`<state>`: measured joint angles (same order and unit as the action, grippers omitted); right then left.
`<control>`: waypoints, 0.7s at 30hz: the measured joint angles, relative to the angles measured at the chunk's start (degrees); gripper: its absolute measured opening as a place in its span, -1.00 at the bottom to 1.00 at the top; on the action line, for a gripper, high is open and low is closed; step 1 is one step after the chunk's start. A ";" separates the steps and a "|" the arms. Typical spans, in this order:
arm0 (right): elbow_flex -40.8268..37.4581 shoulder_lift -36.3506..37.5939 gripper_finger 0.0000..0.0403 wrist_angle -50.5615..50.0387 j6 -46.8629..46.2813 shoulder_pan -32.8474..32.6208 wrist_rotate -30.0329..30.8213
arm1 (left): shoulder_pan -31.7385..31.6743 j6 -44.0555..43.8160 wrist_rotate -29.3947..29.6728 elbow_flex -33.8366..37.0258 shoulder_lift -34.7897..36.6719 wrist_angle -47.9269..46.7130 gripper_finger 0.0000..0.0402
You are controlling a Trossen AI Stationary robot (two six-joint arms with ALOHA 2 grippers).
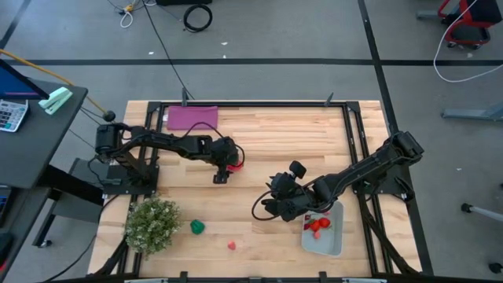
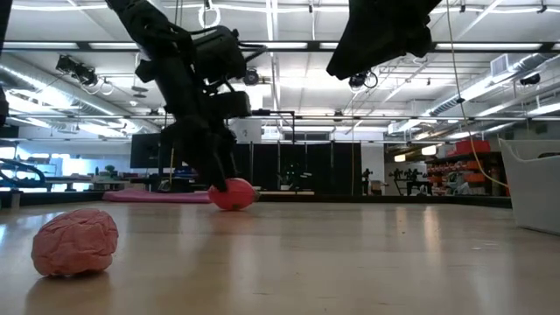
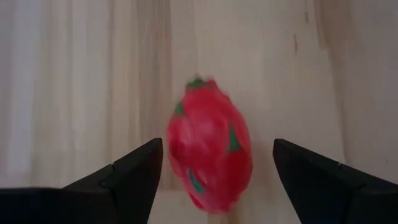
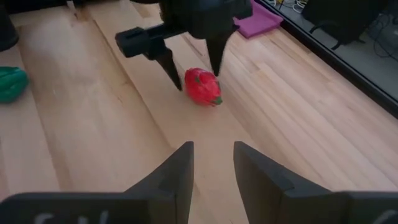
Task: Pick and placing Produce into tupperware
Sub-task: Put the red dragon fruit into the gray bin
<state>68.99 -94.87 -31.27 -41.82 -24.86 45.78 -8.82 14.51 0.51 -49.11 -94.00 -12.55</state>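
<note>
A red piece of produce with green flecks [image 3: 208, 152] lies on the wood near the table's middle [image 1: 235, 163]. My left gripper [image 3: 216, 149] is open and points down over it, a finger on either side with a gap to each; the right wrist view shows this too [image 4: 194, 68]. My right gripper [image 4: 213, 163] hovers right of the middle [image 1: 277, 200], open only a little and holding nothing. The grey tupperware [image 1: 333, 242] near the right front corner holds several red pieces [image 1: 318, 226]. A green piece [image 1: 197, 227] and a pink piece [image 1: 233, 245] lie on the table near the front edge.
A bushy pale-green plant [image 1: 153, 222] stands at the front left. A flat purple rectangle [image 1: 192, 117] lies at the far left. In the low view the pink piece [image 2: 74, 243] is close, and the tupperware wall [image 2: 534, 188] shows at the right. Bare wood lies between the arms.
</note>
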 joint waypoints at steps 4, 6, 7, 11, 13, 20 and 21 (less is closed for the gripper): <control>0.02 0.00 -0.40 -0.09 -0.03 0.00 -0.11 | 0.04 -0.38 -0.09 0.06 -2.30 0.72 0.55; 0.02 0.00 -0.40 -0.10 -0.05 0.00 0.00 | 0.04 -0.39 -0.09 0.08 -3.40 2.12 0.55; 0.02 0.00 -0.40 -0.12 -0.07 0.00 -0.07 | 0.02 -0.38 -0.09 0.08 -3.91 2.85 0.55; 0.02 0.00 -0.40 -0.17 -0.06 0.00 0.00 | 0.04 -0.40 -0.07 0.11 -4.77 4.91 0.53; 0.02 0.00 -0.40 -0.23 -0.05 0.00 0.02 | 0.04 -0.43 -0.07 0.06 -4.89 4.99 0.50; 0.02 0.00 -0.40 -0.36 -0.05 0.00 0.02 | 0.03 -1.27 0.01 0.06 -4.89 5.20 0.33; 0.02 0.00 -0.40 -0.36 -0.05 0.00 0.02 | 0.02 -1.97 0.04 0.03 -4.89 5.12 0.29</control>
<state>69.01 -94.87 -31.64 -41.87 -24.86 45.80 -8.80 12.54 0.56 -49.08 -98.89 -7.43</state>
